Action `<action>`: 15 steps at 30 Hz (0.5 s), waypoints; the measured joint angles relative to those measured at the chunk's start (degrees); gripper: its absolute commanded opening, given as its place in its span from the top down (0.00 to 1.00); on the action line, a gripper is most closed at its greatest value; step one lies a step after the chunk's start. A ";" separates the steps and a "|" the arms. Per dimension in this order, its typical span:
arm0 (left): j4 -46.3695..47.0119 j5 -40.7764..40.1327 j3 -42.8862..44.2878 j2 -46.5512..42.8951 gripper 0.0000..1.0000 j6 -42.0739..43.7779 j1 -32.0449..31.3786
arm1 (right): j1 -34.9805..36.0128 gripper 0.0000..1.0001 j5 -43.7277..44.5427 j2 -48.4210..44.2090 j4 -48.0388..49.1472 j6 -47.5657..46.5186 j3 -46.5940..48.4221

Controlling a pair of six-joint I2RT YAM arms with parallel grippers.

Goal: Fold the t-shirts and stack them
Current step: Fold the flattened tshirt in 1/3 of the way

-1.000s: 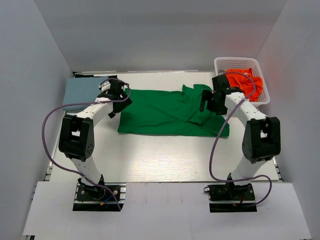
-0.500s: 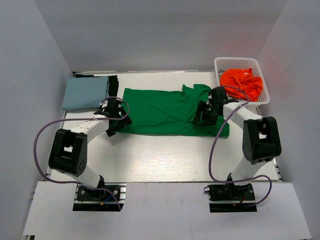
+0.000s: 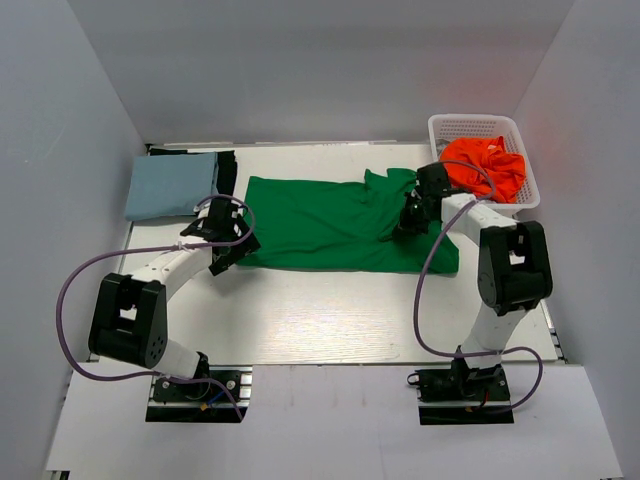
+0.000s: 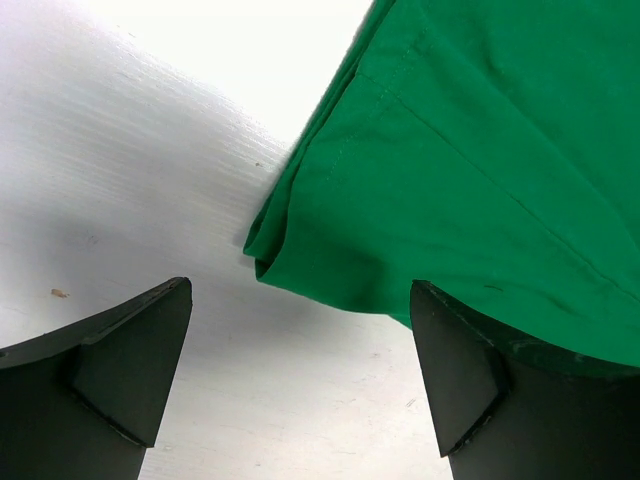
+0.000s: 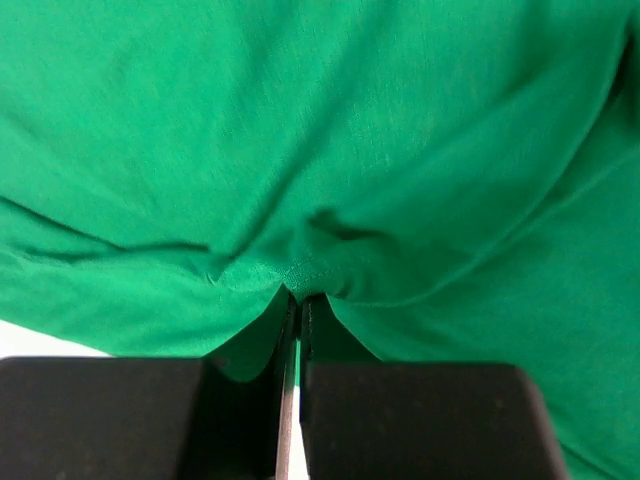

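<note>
The bright green t-shirt [image 3: 320, 225] lies spread across the middle of the table. My left gripper [image 3: 230, 252] is open at its near-left corner. In the left wrist view that corner [image 4: 290, 255] sits just ahead of the gap of the left gripper [image 4: 300, 292], and the right finger [image 4: 470, 370] overlaps the hem. My right gripper [image 3: 408, 222] is shut on a pinched fold of the green t-shirt [image 5: 350, 120], the cloth bunching at the tips of the right gripper [image 5: 297, 298]. A folded pale blue t-shirt [image 3: 170, 187] lies on a black one [image 3: 227, 170] at the far left.
A white mesh basket [image 3: 475, 122] at the far right corner holds a crumpled orange t-shirt [image 3: 485, 165]. Grey walls close in the table on three sides. Bare white table [image 3: 330, 310] runs between the green shirt and the arm bases.
The right gripper came down onto the green shirt's right part and shut on a fold. The left gripper moved nearer along the shirt's left edge to its near corner, still open.
</note>
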 measured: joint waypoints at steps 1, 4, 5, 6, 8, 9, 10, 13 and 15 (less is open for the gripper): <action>-0.02 -0.04 0.00 0.00 0.00 0.09 0.00 | 0.07 1.00 0.39 0.50 -0.28 -0.15 1.16; -0.02 -0.20 0.04 0.00 0.00 0.15 0.00 | 0.42 0.96 1.03 3.26 -1.44 -1.62 6.12; -0.04 -0.22 0.04 0.02 0.00 0.15 0.00 | 0.57 0.93 1.18 4.46 -1.55 -2.36 7.91; -0.11 -0.22 0.11 0.02 0.00 0.15 0.00 | 0.76 0.90 1.51 5.70 -2.36 -3.23 9.75; -0.26 -0.24 0.39 0.17 0.00 0.22 0.00 | 1.29 0.86 2.05 8.57 -3.19 -5.49 13.29; -0.31 -0.24 0.59 0.24 0.00 0.35 0.00 | 1.60 0.75 2.40 10.19 -4.20 -7.02 15.37; -0.42 -0.22 0.85 0.35 0.00 0.39 0.00 | 1.92 0.65 2.97 11.67 -4.87 -8.35 17.07; -0.52 -0.15 1.42 0.46 0.00 0.57 0.00 | 3.26 0.10 5.01 15.23 -6.86 -13.81 20.96; -0.74 -0.13 1.77 0.46 0.00 0.74 0.00 | 4.15 0.10 5.79 16.04 -7.76 -15.56 22.21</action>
